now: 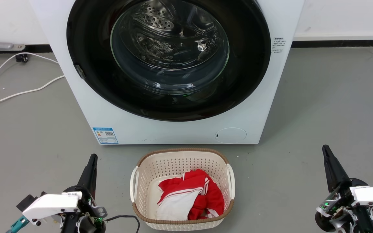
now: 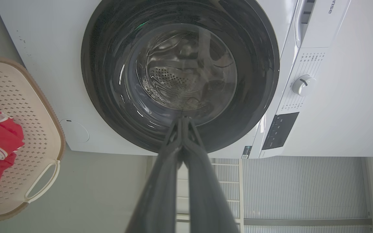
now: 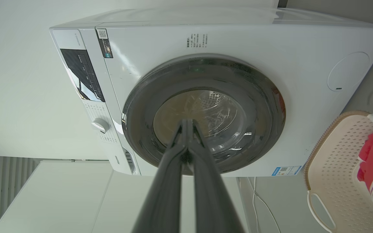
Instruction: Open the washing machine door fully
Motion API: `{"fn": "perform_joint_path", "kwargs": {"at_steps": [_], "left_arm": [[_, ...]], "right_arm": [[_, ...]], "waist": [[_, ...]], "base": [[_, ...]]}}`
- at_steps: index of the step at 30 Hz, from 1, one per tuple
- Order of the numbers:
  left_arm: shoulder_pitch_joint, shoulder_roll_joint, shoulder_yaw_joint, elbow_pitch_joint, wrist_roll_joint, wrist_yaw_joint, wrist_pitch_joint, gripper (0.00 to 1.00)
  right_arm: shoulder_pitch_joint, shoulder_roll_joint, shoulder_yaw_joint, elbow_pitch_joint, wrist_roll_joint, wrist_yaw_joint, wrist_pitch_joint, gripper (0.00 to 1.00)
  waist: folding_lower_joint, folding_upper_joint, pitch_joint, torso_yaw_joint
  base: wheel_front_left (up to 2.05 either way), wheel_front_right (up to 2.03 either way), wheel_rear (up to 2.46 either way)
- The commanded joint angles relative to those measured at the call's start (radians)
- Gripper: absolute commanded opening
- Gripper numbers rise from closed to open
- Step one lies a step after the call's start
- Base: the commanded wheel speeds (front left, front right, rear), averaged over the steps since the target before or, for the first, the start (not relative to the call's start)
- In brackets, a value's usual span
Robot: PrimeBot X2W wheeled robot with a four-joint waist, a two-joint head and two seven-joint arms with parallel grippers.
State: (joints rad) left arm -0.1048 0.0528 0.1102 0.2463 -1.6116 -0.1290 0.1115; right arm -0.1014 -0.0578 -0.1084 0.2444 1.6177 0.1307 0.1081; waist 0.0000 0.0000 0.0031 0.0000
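Grey floor [image 1: 319, 106] is stretching out before a white wall, and the washing machine [image 1: 173, 132] is standing on it with its front facing the robot. The washing machine door [image 1: 170, 58] is sitting shut, its glossy black ring lying flush against the white front and its glass bowl showing the perforated steel drum behind. A blue label [image 1: 105, 135] and a round cap [image 1: 231, 135] are sitting low on the machine's front. Just in front of the machine, a cream laundry basket [image 1: 181, 150] is resting on the floor, holding a red and white garment [image 1: 199, 191]. A white cable [image 1: 18, 94] is trailing over the floor to the machine's left. The left claw [image 1: 92, 158] is hovering at the lower left, beside the basket, clenched on nothing, its two dark fingers pressing together. The door is lying well ahead of it and toward the right, well apart from its tips. The right claw [image 1: 325, 149] is hovering at the lower right, likewise clenched and empty, with the door lying well ahead and toward its left. In the left wrist view the left claw [image 2: 183, 120] is pointing straight at the door [image 2: 180, 74]. In the right wrist view the right claw [image 3: 188, 121] is doing the same toward the door [image 3: 225, 113].
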Motion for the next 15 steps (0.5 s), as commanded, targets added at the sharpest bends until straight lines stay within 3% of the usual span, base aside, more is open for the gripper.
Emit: {"fn": "perform_joint_path", "kwargs": {"at_steps": [1, 3, 4, 5, 6, 7, 15], "left_arm": [[-0.008, -0.001, 0.004, 0.000, 0.004, -0.003, 0.002, 0.00], [-0.008, -0.001, 0.004, 0.000, 0.004, -0.003, 0.002, 0.00], [0.000, 0.000, 0.000, 0.000, 0.000, 0.000, 0.000, 1.00], [0.002, -0.001, -0.001, 0.004, 0.000, 0.000, 0.000, 1.00], [0.007, -0.002, -0.003, 0.012, -0.001, 0.000, -0.001, 0.00], [0.014, -0.003, -0.004, 0.019, -0.001, 0.001, -0.002, 1.00], [0.009, -0.003, -0.032, -0.008, 0.004, 0.001, -0.038, 1.00]], "right_arm": [[-0.014, 0.004, -0.001, 0.002, -0.008, 0.000, 0.005, 0.00], [-0.014, 0.004, -0.002, 0.002, -0.008, 0.000, 0.003, 0.00], [0.000, 0.000, 0.000, 0.000, 0.000, 0.000, 0.002, 1.00], [0.003, 0.000, 0.000, 0.003, 0.000, 0.000, 0.002, 1.00], [0.009, 0.001, 0.001, 0.012, 0.001, 0.000, 0.001, 0.00], [0.016, 0.002, 0.002, 0.018, 0.000, 0.000, 0.000, 1.00], [0.026, 0.002, 0.028, -0.018, -0.012, 0.000, -0.036, 1.00]], "waist": [[0.0000, 0.0000, 0.000, 0.000], [0.0000, 0.0000, 0.000, 0.000], [0.0000, 0.0000, 0.000, 0.000], [0.0000, 0.0000, 0.000, 0.000], [0.0000, 0.0000, 0.000, 0.000], [0.0000, 0.0000, 0.000, 0.000], [0.0000, 0.0000, 0.001, 0.001]], "base": [[0.00, 0.00, 0.00], [0.00, 0.00, 0.00], [0.00, 0.00, 0.00], [0.00, 0.00, 0.00], [0.00, 0.00, 0.00], [0.00, 0.00, 0.00], [0.00, 0.00, 0.00]]}}
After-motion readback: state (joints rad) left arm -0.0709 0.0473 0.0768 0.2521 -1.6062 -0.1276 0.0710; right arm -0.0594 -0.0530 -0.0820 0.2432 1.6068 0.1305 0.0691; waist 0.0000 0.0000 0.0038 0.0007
